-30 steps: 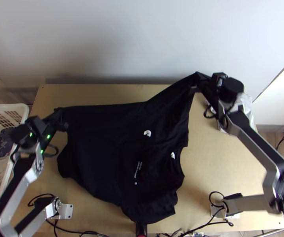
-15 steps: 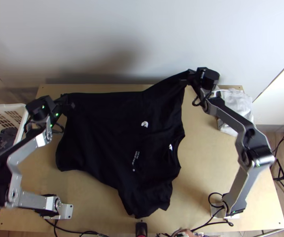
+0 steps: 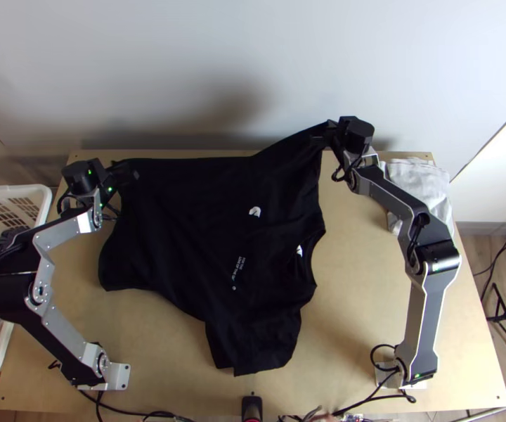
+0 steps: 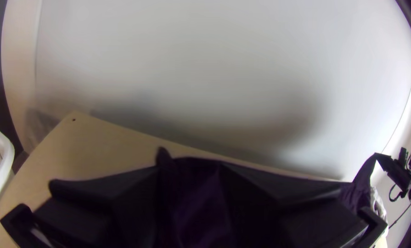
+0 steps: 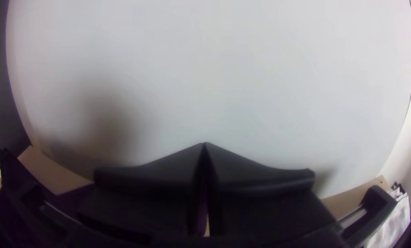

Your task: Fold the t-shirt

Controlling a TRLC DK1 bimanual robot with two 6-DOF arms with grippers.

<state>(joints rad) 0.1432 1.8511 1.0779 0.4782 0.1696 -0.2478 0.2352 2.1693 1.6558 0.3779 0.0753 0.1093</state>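
The black t-shirt [image 3: 183, 218] lies spread askew over the table in the top view, its white prints facing up and its collar toward the right. At its far left corner is my left gripper [image 3: 128, 171]; in the left wrist view the left gripper [image 4: 189, 170] has bunched cloth [image 4: 198, 197] between its fingers, which are partly open. My right gripper [image 3: 325, 133] is shut on a far right part of the shirt, drawn up to a point near the table's back edge. In the right wrist view the right gripper's [image 5: 204, 144] fingertips meet, with a sliver of dark cloth between the fingers.
A white basket [image 3: 42, 200] with clothes stands at the left of the table [image 3: 365, 281]. Pale folded cloth [image 3: 418, 186] lies at the back right. A wall [image 3: 253, 70] rises behind the table, and a black device [image 3: 251, 408] is at the near edge.
The right gripper holds the shirt throughout, while the left one has opened partway. The left one has moved toward the back and slightly right, the right one leftward. The shirt's near part has slid away from the near edge.
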